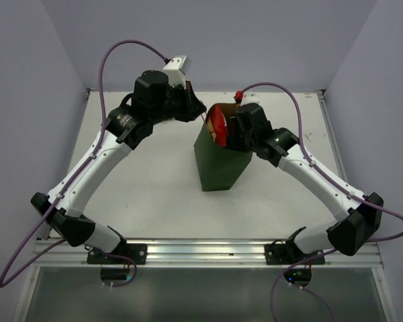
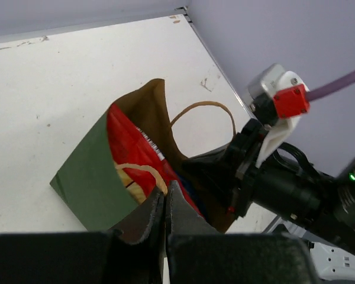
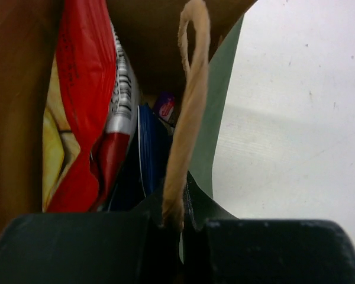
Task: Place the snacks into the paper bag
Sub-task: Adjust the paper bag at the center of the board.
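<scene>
Firstly, left side: left fingers [image 2: 158,213] pinched shut on one handle of the paper bag [image 1: 218,168]. It stands mid-surface [image 1: 154,194], mouth open. Inside: red-yellow chip bag [image 3: 83,89] against the brown wall, blue packet [image 3: 151,148] beside it, purple packet [image 3: 164,107] deeper down. Right fingers [image 3: 192,207] clamped shut on the other tan handle [image 3: 189,89].

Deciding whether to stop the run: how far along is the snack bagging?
Done: chip bag, blue packet and purple packet sit inside the paper bag; no packets show on the table. In hand: left claw and right claw both shut on the bag's handles. Left: seemingly only letting go.
</scene>
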{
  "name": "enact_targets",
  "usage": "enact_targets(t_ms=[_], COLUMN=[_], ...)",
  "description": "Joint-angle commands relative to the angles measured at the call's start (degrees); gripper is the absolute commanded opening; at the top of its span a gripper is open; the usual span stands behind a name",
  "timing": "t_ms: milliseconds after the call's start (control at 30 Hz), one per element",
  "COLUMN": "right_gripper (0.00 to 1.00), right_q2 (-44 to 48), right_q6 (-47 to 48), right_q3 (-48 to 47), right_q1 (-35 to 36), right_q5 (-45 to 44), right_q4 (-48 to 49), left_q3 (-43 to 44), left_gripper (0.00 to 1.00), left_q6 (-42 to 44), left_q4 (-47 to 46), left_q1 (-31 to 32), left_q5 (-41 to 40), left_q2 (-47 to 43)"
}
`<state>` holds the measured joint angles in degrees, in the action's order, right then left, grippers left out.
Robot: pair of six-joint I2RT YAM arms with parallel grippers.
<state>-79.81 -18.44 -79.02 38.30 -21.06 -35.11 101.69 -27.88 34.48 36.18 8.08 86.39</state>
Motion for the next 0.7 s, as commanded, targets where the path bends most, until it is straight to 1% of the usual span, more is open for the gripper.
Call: enact_targets(t_ms=[0,33,67,100,200,233,300,333,400,433,467,500,533,567,600,633,667], right_gripper=[0.00,0.00,0.00,0.00,0.00,0.00,0.00,0.00,0.00,0.00,0.00,0.00,0.00,0.00,0.00,0.00,0.00], right_q2=[-3.0,-3.7,-3.4,-2.8,-0.1,0.3,1.2,2.7,4.3,3.4,1.8,-0.2,-1.6,-1.0,0.3,2.8,3.0], right_q6=[-3.8,-4.4,-5.0,-5.6,-4.9,-4.5,-3.3,-2.8,-0.8,-1.1,-2.4,-4.5,-4.6,-4.2,-3.7,-3.4,-3.6], right_q3=[0.6,-0.5,-1.0,-1.4,-5.9,-9.5,-11.9,-10.8,-5.6,-3.0,-4.5,-7.3,-11.8,-11.9,-10.6,-6.1,-4.7], right_q1=[-2.2,-2.3,-2.3,-2.2,-2.3,-2.3,-2.3,-2.3,-2.4,-3.7,-5.1,-6.0,-6.0,-5.8,-5.9,-5.8,-6.0], right_q5=[1.7,2.6,5.0,5.8,6.3,5.9,4.2,3.1,-1.1,-1.8,-0.7,2.3,2.7,4.1,4.5,3.6,2.6], right_q4=[-1.3,-2.2,-3.0,-2.7,-3.5,-4.3,-5.6,-5.0,0.6,0.7,-5.3,-8.9,-11.3,-10.0,-7.4,-3.9,-2.4], left_q3=[-2.5,-1.9,0.4,1.6,4.4,6.9,9.1,8.1,3.2,-0.2,-0.1,0.6,1.7,3.5,3.8,3.7,4.0], left_gripper=[0.00,0.00,0.00,0.00,0.00,0.00,0.00,0.00,0.00,0.00,0.00,0.00,0.00,0.00,0.00,0.00,0.00], left_q6=[-0.5,-1.5,-1.7,-1.8,-0.8,0.4,1.2,1.4,0.9,-0.4,-1.6,-2.3,-2.5,-1.8,-1.2,-0.8,-0.3], left_q4=[-7.1,-4.7,-2.6,-0.5,-1.6,-1.7,-1.5,-3.1,-7.4,-6.8,-4.9,-0.7,0.6,1.1,0.3,-0.4,-0.5], left_q1=[0.1,-0.5,-2.2,-2.8,-2.3,-1.9,-0.8,-0.5,-0.3,-0.4,-2.4,-4.3,-6.2,-7.6,-7.5,-7.4,-7.5], left_q5=[-3.1,-3.1,0.2,1.3,2.6,2.3,2.2,2.4,0.6,-1.3,-0.6,2.3,4.4,3.4,2.3,1.6,-0.5], left_q2=[-5.1,-2.3,-0.7,0.6,1.7,1.3,0.9,-0.6,-3.0,-3.5,-2.6,-1.2,0.7,1.0,0.0,-0.6,-0.8])
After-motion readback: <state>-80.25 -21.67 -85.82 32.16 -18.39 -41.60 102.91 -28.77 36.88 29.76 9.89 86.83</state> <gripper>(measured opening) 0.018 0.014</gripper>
